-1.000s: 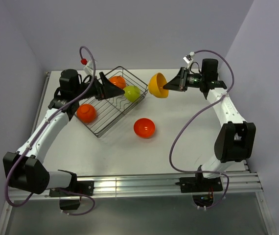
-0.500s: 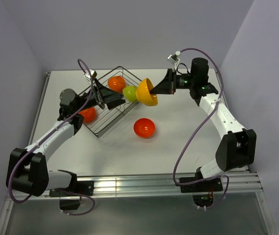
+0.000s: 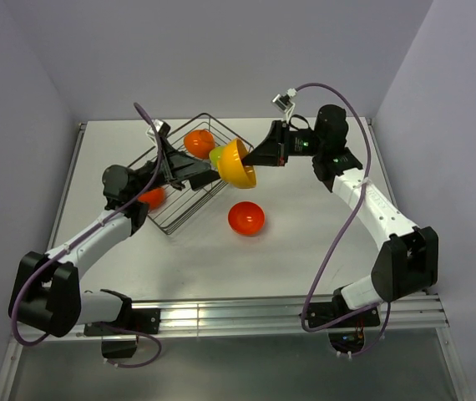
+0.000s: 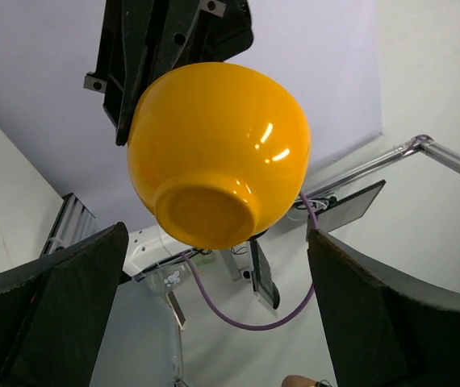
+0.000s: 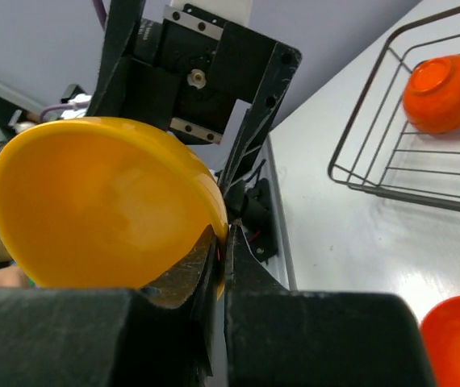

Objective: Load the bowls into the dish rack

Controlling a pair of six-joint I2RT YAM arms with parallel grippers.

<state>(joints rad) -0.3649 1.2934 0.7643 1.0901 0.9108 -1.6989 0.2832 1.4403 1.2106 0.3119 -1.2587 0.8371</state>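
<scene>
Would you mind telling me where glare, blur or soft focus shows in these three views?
Top external: even, soft light, sharp throughout, with a glare strip on the metal rail. Left wrist: the yellow bowl is crisp with small white highlights, the left fingers dark and soft. Right wrist: the right fingers are blurred black, the dish rack fairly sharp.

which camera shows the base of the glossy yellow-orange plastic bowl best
Left wrist: the glossy yellow-orange plastic bowl looms large, flat base and outer wall facing the camera. Right wrist shows its inside and the rim pinched in the right gripper. Top external shows it small and tilted.
</scene>
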